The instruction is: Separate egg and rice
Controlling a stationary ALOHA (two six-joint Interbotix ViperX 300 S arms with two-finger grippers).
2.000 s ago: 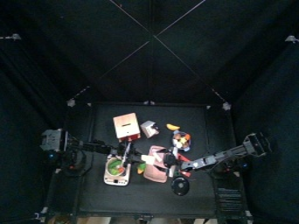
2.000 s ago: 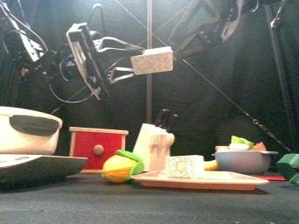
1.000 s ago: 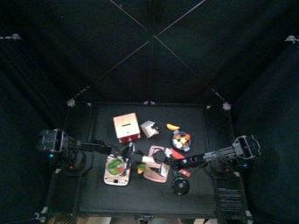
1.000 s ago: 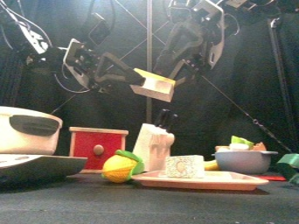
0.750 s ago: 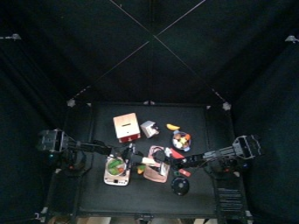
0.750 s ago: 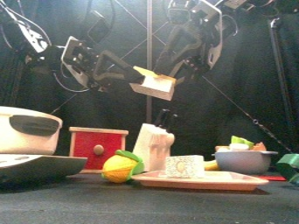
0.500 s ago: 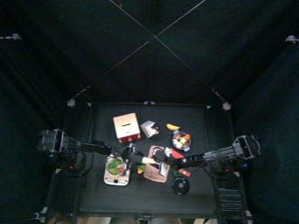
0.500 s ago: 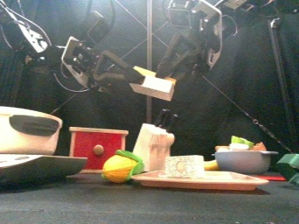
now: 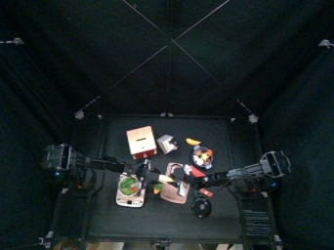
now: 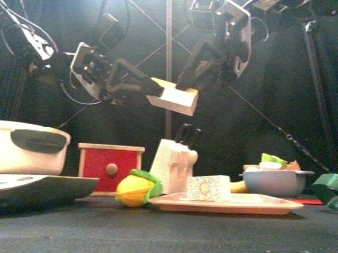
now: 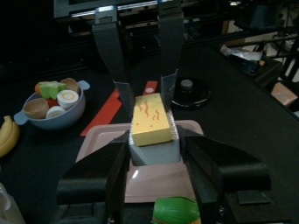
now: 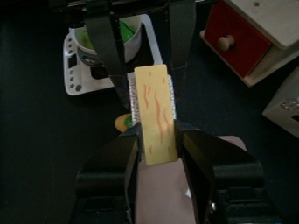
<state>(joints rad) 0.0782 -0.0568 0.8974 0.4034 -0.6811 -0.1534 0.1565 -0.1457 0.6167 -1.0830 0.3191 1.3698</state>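
Egg-on-rice sushi piece (image 10: 173,97) is up in the air above the bench (image 10: 158,235), tilted, held between both arms. Yellow egg slab (image 11: 152,121) sits on top of the white rice block (image 11: 156,152). Left gripper (image 11: 156,157) has its jaws clamped on the rice block from both sides. Right gripper (image 12: 160,149) has its jaws set against the long edges of the egg slab (image 12: 156,111); in the left wrist view those jaws come down on either side of the yellow top.

Directly below on the bench: pink tray (image 10: 224,205) with a second white rice piece (image 10: 208,188) on it. Beside the tray a green-and-yellow toy fruit (image 10: 137,187), a white knife block (image 10: 173,162), a red drawer box (image 10: 110,163). Far right a grey bowl (image 10: 276,180) with toy food. At left a white pot (image 10: 32,146) on a dark tray. From above, a white base holding a pot (image 9: 129,189) with something green sits next to the pink tray (image 9: 170,185).
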